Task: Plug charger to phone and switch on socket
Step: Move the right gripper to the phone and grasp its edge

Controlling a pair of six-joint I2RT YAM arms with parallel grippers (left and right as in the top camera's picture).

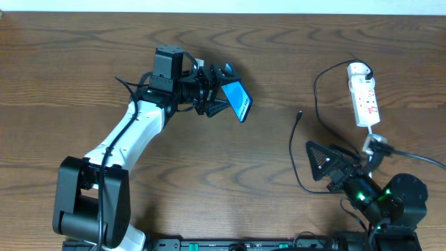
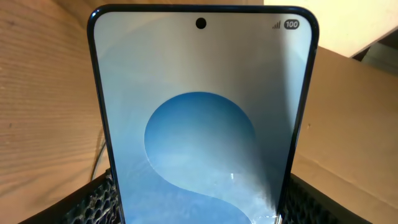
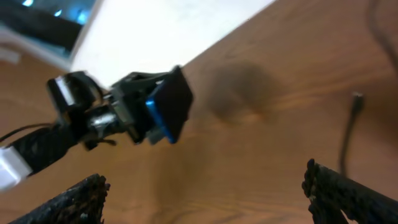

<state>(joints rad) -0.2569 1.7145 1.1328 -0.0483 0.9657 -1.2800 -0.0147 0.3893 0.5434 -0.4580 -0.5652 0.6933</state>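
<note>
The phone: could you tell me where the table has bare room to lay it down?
Bare wood lies between the left arm and the charger, nearside of the phone, and on the table left of that arm. Crowded: around the socket, charger and right gripper.

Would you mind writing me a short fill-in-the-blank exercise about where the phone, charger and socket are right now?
1. The left gripper is shut on the ____.
2. The right gripper is ____ and holds nothing.
3. The charger's plug tip lies on the ____, apart from the phone.
4. The socket lies nearer the ____ gripper.

Missing words: phone; open; table; right.
</note>
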